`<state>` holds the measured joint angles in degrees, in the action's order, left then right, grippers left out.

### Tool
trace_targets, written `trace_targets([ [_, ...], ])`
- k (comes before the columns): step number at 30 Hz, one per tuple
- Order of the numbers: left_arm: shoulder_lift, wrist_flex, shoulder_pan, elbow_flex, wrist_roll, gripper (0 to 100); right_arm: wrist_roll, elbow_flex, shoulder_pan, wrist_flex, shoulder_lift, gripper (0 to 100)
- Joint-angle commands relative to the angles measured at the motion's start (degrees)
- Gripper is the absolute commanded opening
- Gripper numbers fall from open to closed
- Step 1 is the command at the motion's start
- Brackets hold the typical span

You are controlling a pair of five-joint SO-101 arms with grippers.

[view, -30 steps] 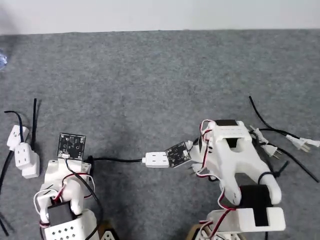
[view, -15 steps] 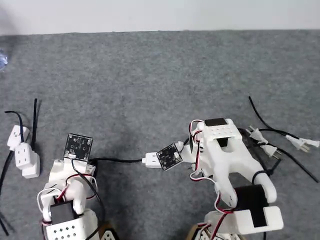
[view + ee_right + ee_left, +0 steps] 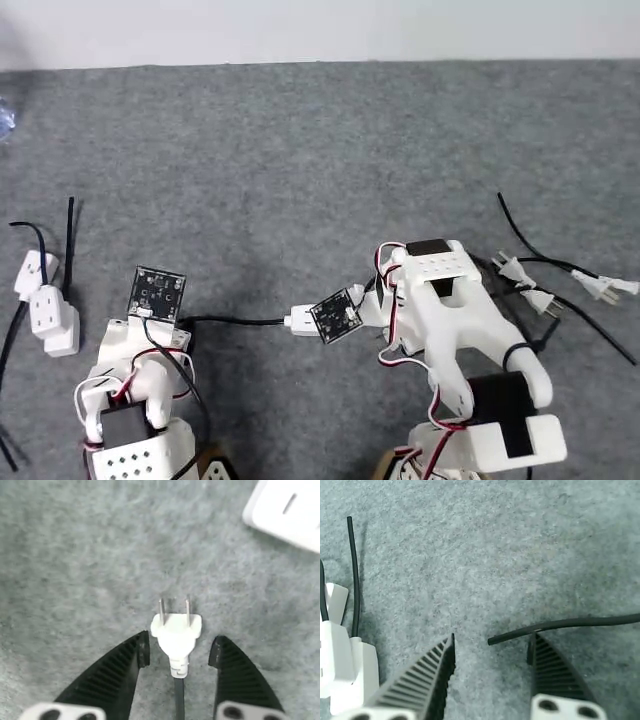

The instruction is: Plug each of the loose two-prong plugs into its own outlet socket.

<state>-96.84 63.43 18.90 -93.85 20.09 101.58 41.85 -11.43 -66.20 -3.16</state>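
The step in hand is the pick-up of one two-prong plug (image 3: 176, 627). The right tool (image 3: 180, 650) sits low over the grey bench (image 3: 300, 150) with its jaws spread to either side of the plug's body. A gap shows on each side, so I judge it has no hold yet. The plug lies flat with its prongs pointing away from the tool, toward the white outlet socket (image 3: 286, 511) just ahead and off to one side.

Next, I judge, the jaws must close squarely on the plug's body. The plug then has to be lifted and turned until its prongs line up with the slots, and a slanted grip would spoil that. The socket may also slide when pushed, so the other arm may need to steady it.

The left tool (image 3: 492, 645) is partly open and holds nothing. The cut end of a black cable (image 3: 570, 623) lies between its jaws.

- **Plugs:** four in all, one at the right tool and three more loose plugs (image 3: 541, 299) near the bench's right edge.
- **Sockets:** one in the middle and a white cluster of sockets (image 3: 47, 315) at the left edge. The cluster looks like two, possibly three, as the blocks run together.
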Motion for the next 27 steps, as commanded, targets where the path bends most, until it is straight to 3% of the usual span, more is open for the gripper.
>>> trace_targets([
  [1,-0.8,0.0,-0.4,0.4,0.6,22,-0.8,0.8,-1.5,0.6,2.2,14.7],
  [5,-0.8,0.0,-0.4,0.4,0.6,22,-0.8,0.7,-1.5,0.7,2.2,0.3],
  [13,-0.8,0.0,-0.4,0.4,0.6,22,-1.3,-1.1,-1.6,0.1,1.5,0.9],
  [17,-0.8,0.0,-0.5,0.3,0.6,22,-13.7,-7.6,-4.0,-0.4,1.6,0.9],
  [21,-0.8,0.0,-0.5,0.3,0.6,22,-27.8,-8.8,-5.7,7.3,2.2,0.9],
  [27,-0.7,0.0,-0.5,0.3,0.6,22,-30.9,-2.5,-6.5,14.5,2.2,1.2],
])
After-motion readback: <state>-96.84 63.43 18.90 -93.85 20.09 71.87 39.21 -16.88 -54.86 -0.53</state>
